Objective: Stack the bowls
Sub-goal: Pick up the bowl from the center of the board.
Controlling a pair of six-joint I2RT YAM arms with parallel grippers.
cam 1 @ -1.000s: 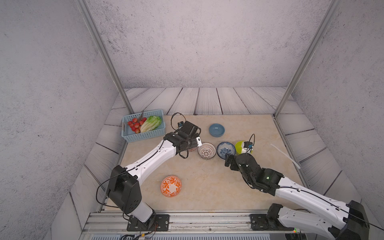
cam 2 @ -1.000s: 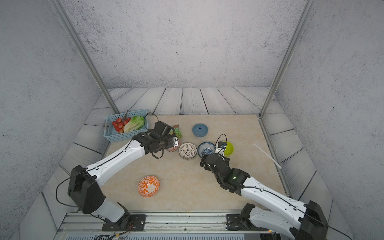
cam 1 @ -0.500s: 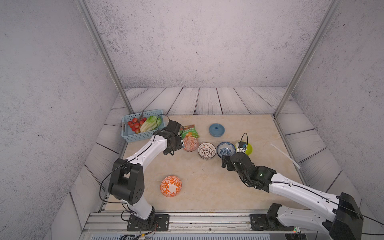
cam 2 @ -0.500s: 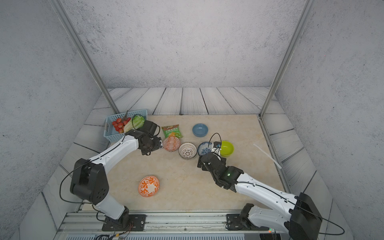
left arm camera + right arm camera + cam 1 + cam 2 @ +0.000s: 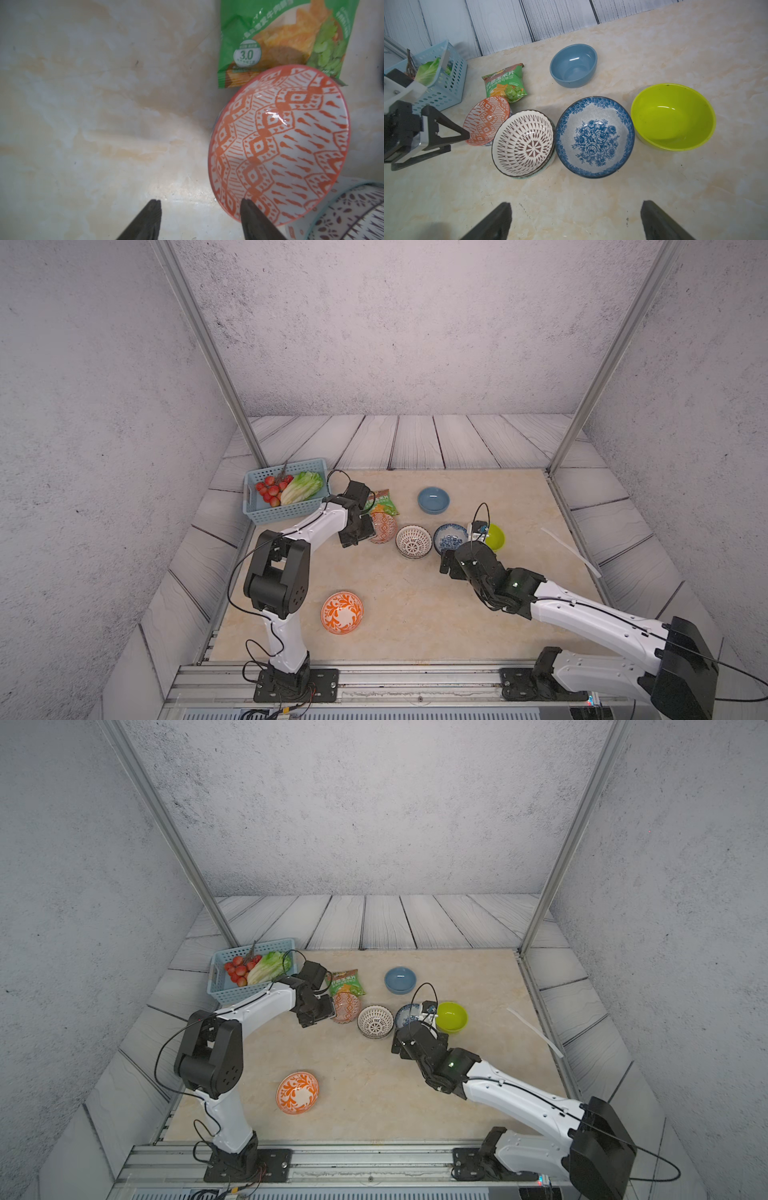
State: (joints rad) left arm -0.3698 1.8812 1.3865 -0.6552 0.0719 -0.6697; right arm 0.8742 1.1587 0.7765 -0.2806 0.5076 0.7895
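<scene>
The left arm and right arm had white link shells, black joint housings and looping black cables; a green lamp glowed on the right.

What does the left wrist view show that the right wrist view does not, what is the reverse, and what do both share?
Left wrist only: the round 3.0 badge on the snack bag, and the fingertips of the left gripper straddling the rim of the orange-geometric bowl. Right wrist only: the slate-blue bowl, lime-green bowl, blue-floral bowl, blue basket and the open right gripper. Both: the snack bag, the orange-geometric bowl, the dark-lattice bowl and the left gripper.
</scene>
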